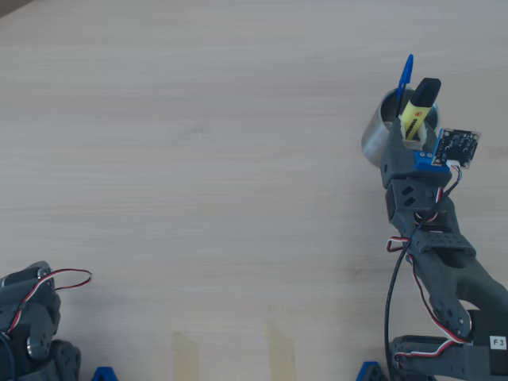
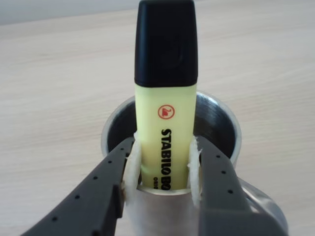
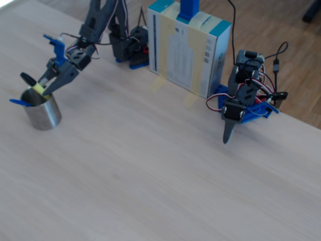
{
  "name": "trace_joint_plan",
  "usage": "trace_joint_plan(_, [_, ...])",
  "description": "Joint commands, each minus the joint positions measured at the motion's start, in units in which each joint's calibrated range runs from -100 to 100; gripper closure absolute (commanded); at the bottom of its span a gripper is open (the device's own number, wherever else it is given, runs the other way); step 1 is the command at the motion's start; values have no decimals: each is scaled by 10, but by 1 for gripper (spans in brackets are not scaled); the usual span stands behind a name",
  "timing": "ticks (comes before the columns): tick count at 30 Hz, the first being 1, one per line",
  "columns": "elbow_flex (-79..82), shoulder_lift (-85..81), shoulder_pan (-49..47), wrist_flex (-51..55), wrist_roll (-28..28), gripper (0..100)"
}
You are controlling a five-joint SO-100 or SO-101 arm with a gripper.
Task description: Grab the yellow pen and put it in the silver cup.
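The yellow pen, a chunky highlighter with a black cap, stands nearly upright with its lower end inside the silver cup. My gripper is shut on its barrel, and the pale pads press both sides. In the overhead view the yellow pen leans out of the cup at the right, with the gripper over the rim. The fixed view shows the cup at the far left, the pen and the gripper above it.
A thin blue pen also sticks out of the cup. A second arm rests at the table's far edge beside a cardboard box. Two tape strips lie near the overhead view's bottom edge.
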Motion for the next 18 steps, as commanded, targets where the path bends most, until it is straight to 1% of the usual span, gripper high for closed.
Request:
trace_joint_plan(1, [-8, -13, 5, -3, 1, 92])
trace_joint_plan(6, [-10, -14, 4, -3, 1, 92])
trace_joint_plan(7, [-10, -14, 3, -4, 1, 91])
trace_joint_plan(15, [-20, -14, -1, -3, 1, 70])
trace_joint_plan(18, [-29, -14, -4, -2, -3, 60])
